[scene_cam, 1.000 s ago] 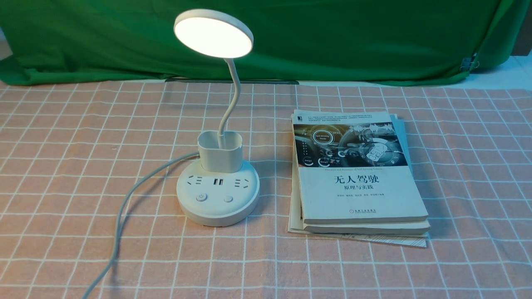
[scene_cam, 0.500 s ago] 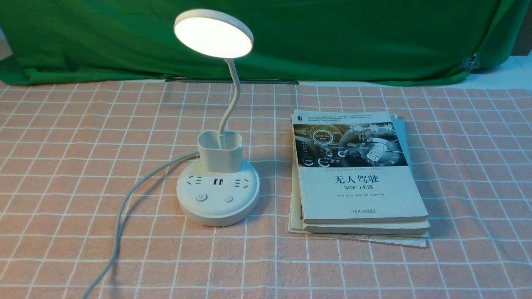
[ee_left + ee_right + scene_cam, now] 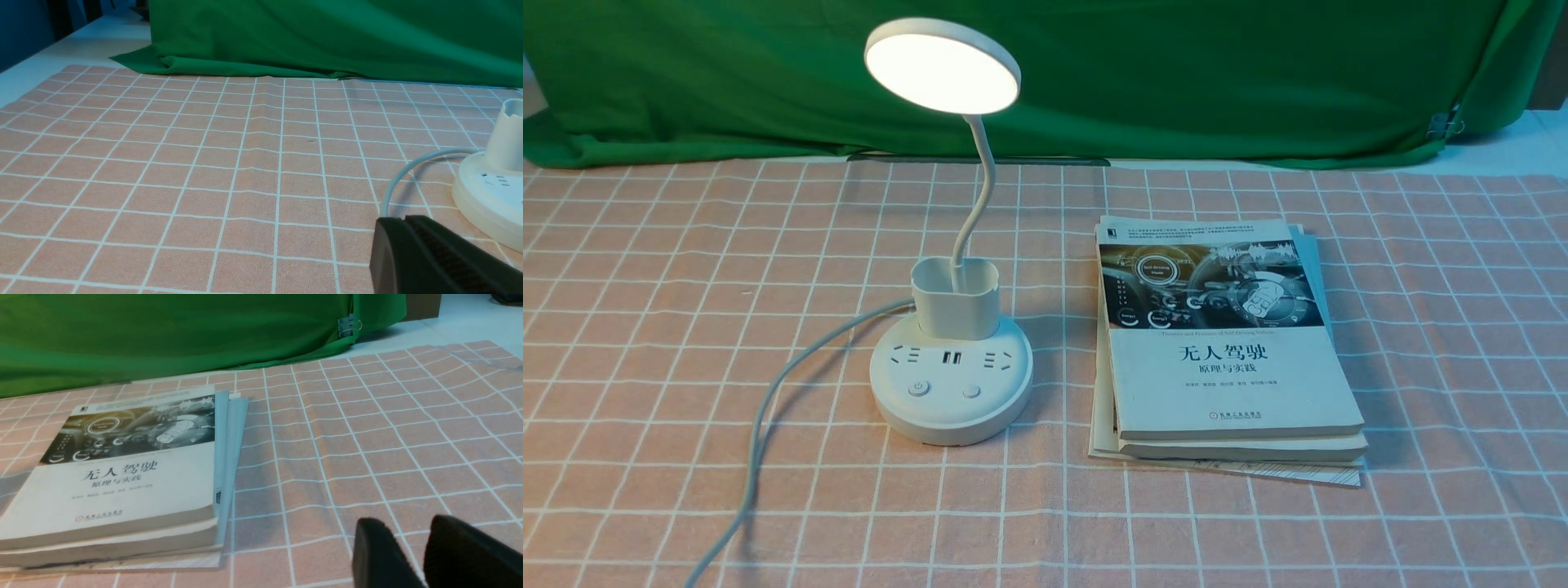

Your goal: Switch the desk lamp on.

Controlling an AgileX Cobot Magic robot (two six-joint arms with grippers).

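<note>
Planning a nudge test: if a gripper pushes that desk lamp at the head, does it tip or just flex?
Probably flexes first: the desk lamp carries its disc head on a thin curved neck, which looks bendy. Tipping seems unlikely, since the round base is wide and sits flat on the cloth. The cord trailing off the base may drag if the lamp slides.
</note>
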